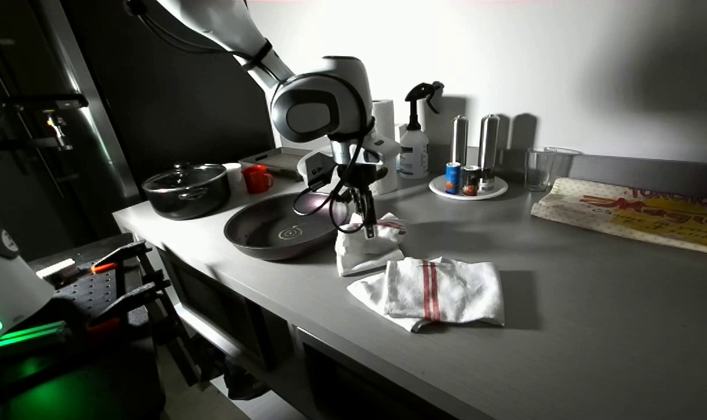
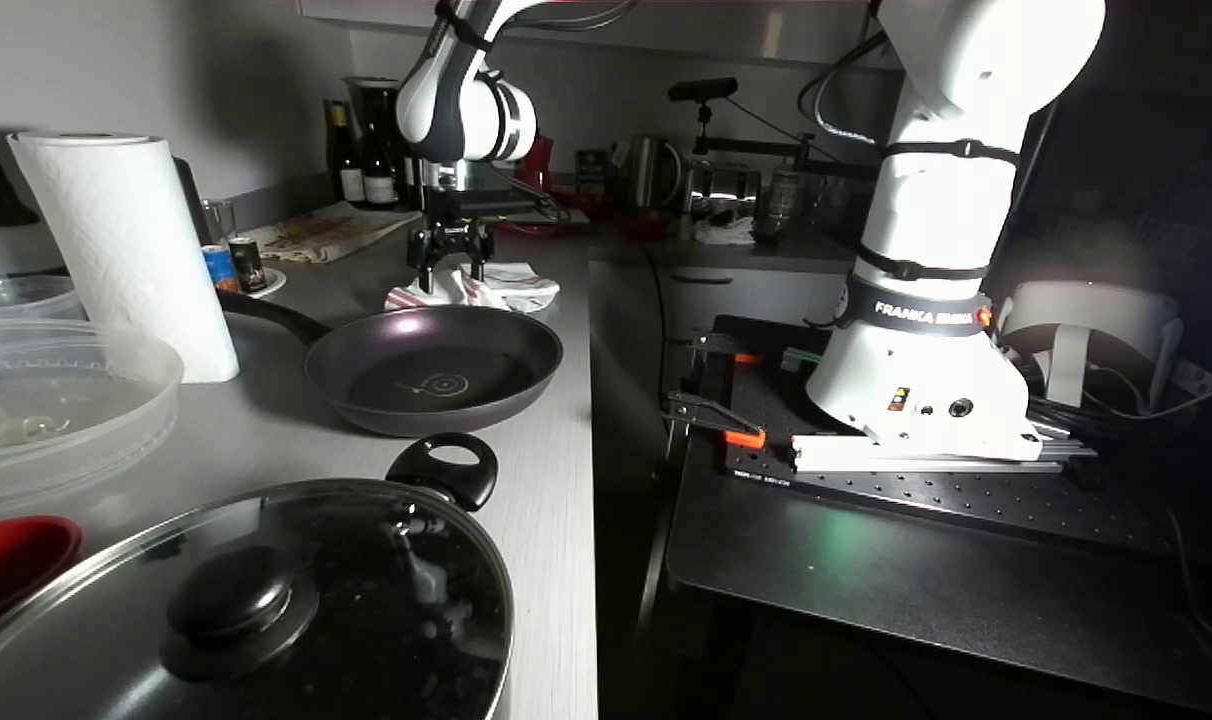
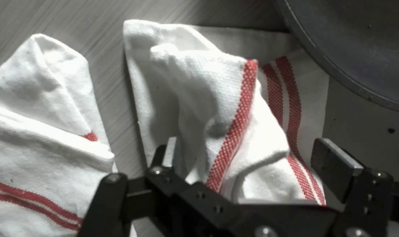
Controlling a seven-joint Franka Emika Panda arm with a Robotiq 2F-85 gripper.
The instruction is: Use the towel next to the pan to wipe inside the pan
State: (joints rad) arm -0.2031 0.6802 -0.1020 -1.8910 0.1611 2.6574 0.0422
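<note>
A white towel with red stripes [image 1: 359, 256] lies crumpled next to the dark pan [image 1: 254, 233], with a raised fold in its middle. It also shows in the wrist view [image 3: 216, 79], its edge close to the pan's rim [image 3: 337, 74]. The pan [image 2: 436, 350] is empty. My gripper [image 1: 368, 226] points down over this towel. In the wrist view the gripper [image 3: 252, 153] is open, with the raised fold between its spread fingers. In an exterior view the open fingers [image 2: 452, 276] show at the towel just behind the pan; whether they touch it I cannot tell.
A second striped towel [image 1: 458, 291] lies beside the first. A lidded pot [image 1: 187, 195], red mug [image 1: 256, 178], paper towel roll [image 2: 126, 260] and plastic container [image 2: 96, 440] stand around the pan. The pan's handle [image 2: 271, 312] points toward the wall. A plate with cans [image 1: 441, 191] stands behind.
</note>
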